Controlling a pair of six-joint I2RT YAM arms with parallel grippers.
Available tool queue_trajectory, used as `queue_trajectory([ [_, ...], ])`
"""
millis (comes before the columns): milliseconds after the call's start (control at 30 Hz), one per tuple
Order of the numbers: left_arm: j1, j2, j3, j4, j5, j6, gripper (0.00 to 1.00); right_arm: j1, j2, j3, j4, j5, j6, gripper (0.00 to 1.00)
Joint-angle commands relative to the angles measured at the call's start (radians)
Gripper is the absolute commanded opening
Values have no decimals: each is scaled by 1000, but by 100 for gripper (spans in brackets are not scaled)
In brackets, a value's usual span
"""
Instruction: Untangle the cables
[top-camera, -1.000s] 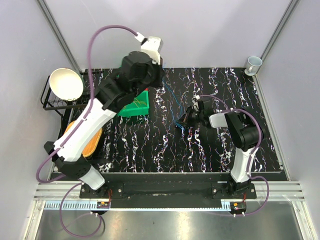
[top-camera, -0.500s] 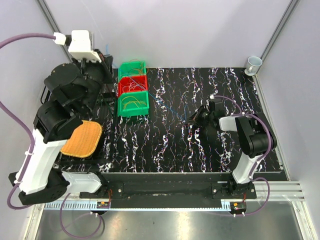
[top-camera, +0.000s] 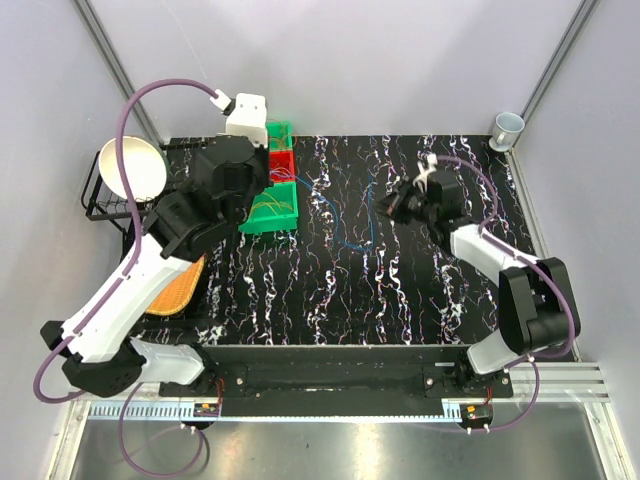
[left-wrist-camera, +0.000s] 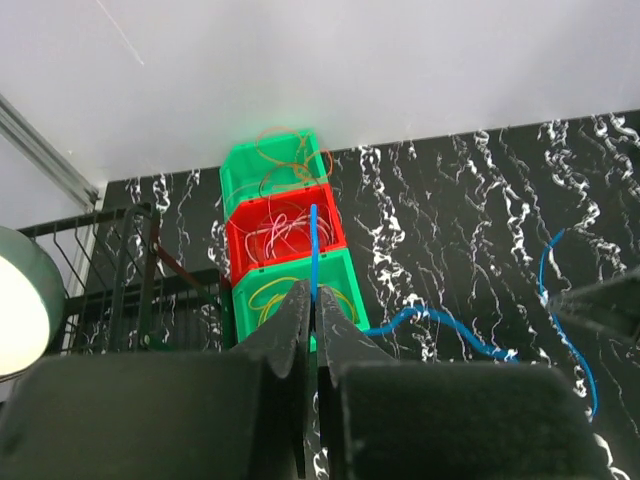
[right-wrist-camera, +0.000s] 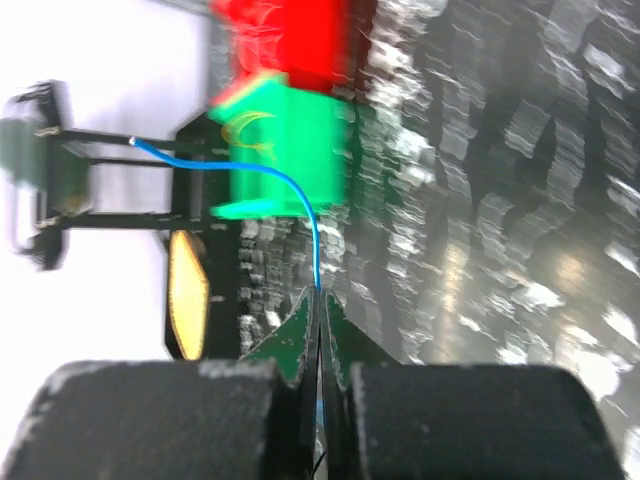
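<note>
Left gripper (left-wrist-camera: 312, 300) swung back over 3 loop-filled bins (left-wrist-camera: 236, 236), pinching blue cable (left-wrist-camera: 430, 315); right gripper (right-wrist-camera: 319, 300) also pinching blue cable, over the table's middle.

Your right wrist view is smeared, and its top edge cuts the red bin (right-wrist-camera: 280, 35). From above, your left arm (top-camera: 150, 270) hides part of the 3 bins (top-camera: 285, 212) at the surface's far left corner and the orange mat (top-camera: 175, 292). The cables (top-camera: 272, 207) inside are too thin to separate.

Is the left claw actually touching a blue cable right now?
Touching. The left wrist view shows the left claw shut on a blue cable, which sticks up from between its closed fingertips.
</note>
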Motion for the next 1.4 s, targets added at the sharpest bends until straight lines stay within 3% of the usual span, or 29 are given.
queue_trajectory([
  [0,65,4,-38,98,80,-39,0,68,-28,173,-93,23,-56,0],
  [200,204,87,-35,88,178,-104,0,157,70,406,-182,24,-93,0],
  [367,235,131,-16,92,241,-122,0,215,179,631,-280,-11,-120,0],
  [833,281,197,-35,75,184,-134,0,338,525,1061,-406,-20,-151,0],
  [1367,353,280,-81,65,149,-159,0,384,930,1576,-536,-11,-188,0],
])
